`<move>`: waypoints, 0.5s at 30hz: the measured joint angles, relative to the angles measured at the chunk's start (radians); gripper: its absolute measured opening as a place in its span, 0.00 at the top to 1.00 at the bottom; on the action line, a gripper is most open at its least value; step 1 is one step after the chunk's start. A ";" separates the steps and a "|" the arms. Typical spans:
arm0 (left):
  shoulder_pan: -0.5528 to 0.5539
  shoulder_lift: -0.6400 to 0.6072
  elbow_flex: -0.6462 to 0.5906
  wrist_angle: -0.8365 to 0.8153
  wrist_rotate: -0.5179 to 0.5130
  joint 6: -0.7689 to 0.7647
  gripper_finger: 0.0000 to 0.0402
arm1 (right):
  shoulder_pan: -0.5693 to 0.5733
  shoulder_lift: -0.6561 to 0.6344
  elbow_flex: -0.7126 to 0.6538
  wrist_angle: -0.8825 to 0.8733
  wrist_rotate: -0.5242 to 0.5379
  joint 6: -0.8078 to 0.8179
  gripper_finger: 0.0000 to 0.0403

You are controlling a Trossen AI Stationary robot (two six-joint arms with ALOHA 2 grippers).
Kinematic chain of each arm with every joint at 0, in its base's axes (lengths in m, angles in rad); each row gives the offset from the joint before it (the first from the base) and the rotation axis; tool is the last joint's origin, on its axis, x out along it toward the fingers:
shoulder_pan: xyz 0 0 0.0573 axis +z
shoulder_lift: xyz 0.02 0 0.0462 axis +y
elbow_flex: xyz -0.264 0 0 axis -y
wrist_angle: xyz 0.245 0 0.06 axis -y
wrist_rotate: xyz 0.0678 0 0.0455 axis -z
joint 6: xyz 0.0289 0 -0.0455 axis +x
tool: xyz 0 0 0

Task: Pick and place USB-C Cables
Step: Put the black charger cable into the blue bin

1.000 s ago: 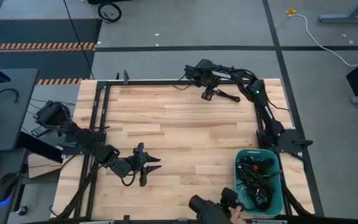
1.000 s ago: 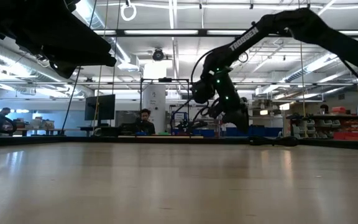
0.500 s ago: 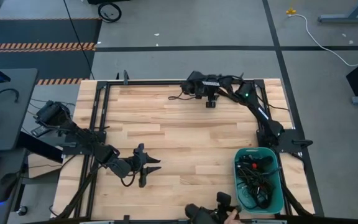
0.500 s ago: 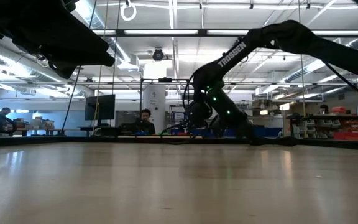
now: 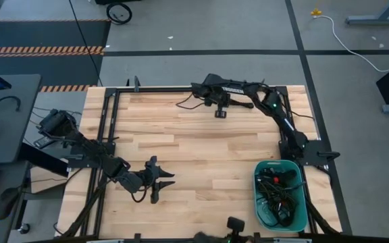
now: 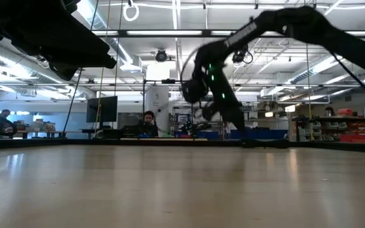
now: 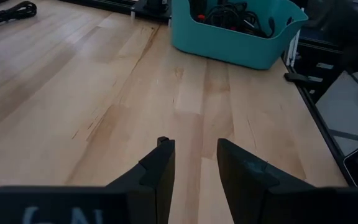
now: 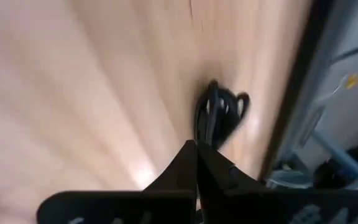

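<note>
Nearest the front edge of the wooden table (image 5: 201, 145), the teal bin (image 5: 303, 209) sits at the front right corner, filled with a tangle of USB-C Cables (image 5: 279, 191); at least one red tie shows among the black cords. The left wrist view looks across the boards at the same bin, cables piled inside it.

No readable writing shows on the bin or cables. White lettering runs along the right arm's upper link in the low view, but it is too smeared to read.

The left gripper (image 5: 166, 178) hovers over the front left part of the table, well apart from the bin. Its two dark fingers (image 7: 160, 168) stand parted with bare wood showing between them, and they hold nothing.

Farther back, the right arm reaches from its base on the right side across to the far edge, where the right gripper (image 5: 220, 112) hangs just above the boards. In its wrist view the fingers (image 8: 194, 163) are pressed together to a point, pinching a single coiled black cable (image 8: 219, 112) near the table's dark frame rail at the fingertips.

Beyond the table, in the low view, a seated person (image 6: 147, 122) shows in the workshop.
</note>
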 joint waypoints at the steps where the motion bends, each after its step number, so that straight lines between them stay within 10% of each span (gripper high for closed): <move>1: 0.000 0.000 0.000 0.000 0.000 0.000 0.69 | 0.022 -0.031 0.000 0.001 0.000 0.006 0.99; 15: -0.055 0.000 0.000 0.000 -0.013 -0.001 0.69 | 0.580 -0.526 -0.043 0.005 -0.004 0.234 1.00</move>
